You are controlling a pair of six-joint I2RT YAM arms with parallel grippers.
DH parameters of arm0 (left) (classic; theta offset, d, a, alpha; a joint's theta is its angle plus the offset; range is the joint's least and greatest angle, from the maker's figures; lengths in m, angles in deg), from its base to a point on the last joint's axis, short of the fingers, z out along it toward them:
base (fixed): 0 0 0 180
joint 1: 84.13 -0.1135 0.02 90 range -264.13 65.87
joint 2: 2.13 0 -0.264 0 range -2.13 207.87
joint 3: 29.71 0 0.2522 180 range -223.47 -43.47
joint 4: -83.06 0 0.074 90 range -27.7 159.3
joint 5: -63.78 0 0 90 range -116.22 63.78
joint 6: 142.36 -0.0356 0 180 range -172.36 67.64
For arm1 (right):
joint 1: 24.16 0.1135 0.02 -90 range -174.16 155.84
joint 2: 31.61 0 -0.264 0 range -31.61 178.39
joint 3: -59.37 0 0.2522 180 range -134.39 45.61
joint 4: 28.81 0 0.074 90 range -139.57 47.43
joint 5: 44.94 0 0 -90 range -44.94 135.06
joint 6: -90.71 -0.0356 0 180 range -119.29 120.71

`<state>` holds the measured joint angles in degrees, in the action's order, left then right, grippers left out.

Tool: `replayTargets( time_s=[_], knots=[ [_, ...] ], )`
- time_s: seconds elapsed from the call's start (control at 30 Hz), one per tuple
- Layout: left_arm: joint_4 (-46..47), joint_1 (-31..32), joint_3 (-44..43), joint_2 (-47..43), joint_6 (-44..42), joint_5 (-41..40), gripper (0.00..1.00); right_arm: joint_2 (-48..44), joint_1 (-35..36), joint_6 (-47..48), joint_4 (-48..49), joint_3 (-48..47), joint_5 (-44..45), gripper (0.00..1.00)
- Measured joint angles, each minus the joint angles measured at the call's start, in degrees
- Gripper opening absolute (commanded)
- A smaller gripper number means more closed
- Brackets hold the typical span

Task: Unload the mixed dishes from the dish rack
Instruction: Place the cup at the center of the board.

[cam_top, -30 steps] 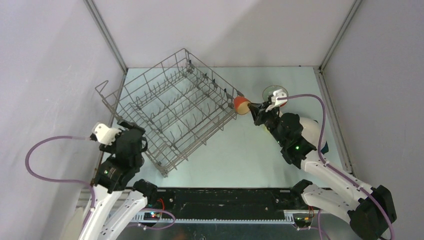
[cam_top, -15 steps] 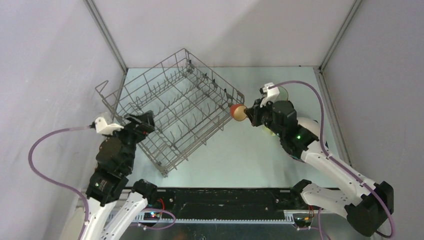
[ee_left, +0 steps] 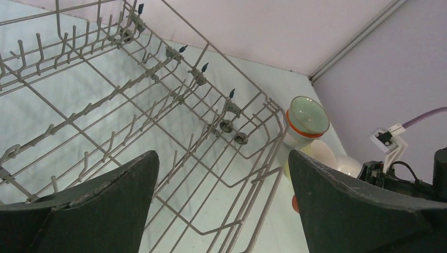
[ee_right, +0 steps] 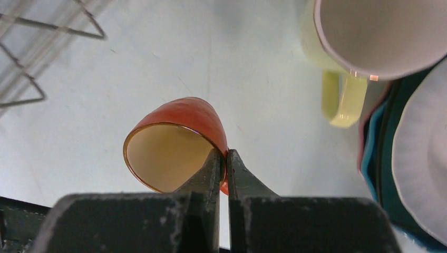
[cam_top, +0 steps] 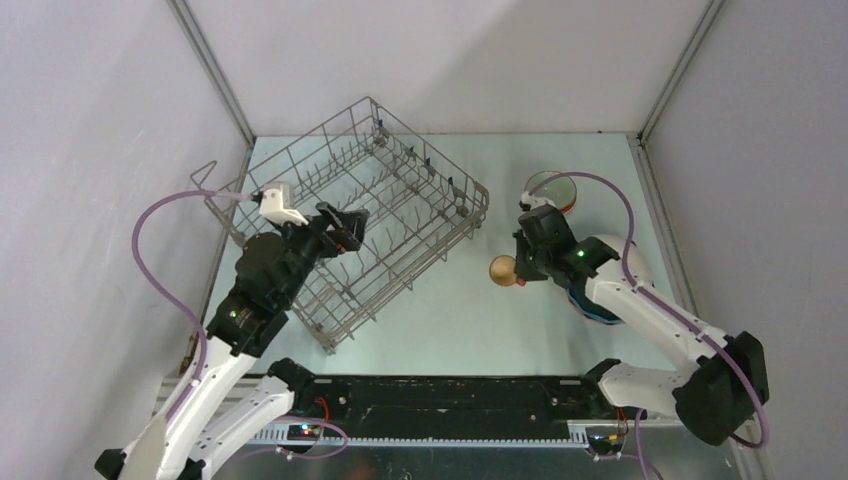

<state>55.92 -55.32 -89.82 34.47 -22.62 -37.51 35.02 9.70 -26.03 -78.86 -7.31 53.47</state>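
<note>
From high behind the near edge we look down on the whole table (cam_top: 470,320). Our left wrist view sits close over the dish rack (ee_left: 232,109), facing the table's far right corner. Our right wrist view hangs close above the orange mug (ee_right: 184,116), which the top view shares

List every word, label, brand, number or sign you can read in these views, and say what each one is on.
No text, label, brand, number or sign can be read in any view.
The rack, mug, yellow cup and bowl show no print.
The circuit boards at the arm bases are too small to read.
</note>
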Motion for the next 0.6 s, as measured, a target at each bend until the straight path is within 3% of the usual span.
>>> replayTargets(
  time_s=[0.33,0.6],
  knots=[
    [0.68,0.20,3.28,-1.22,-3.34,-1.75,1.00,8.11,-0.07,-6.25,-11.56,-0.02,2.60,0.00],
    [0.35,0.22,4.04,-2.51,-5.07,-5.03,1.00,9.44,-3.17,-7.67,-13.75,0.70,3.43,0.05]
  ],
)
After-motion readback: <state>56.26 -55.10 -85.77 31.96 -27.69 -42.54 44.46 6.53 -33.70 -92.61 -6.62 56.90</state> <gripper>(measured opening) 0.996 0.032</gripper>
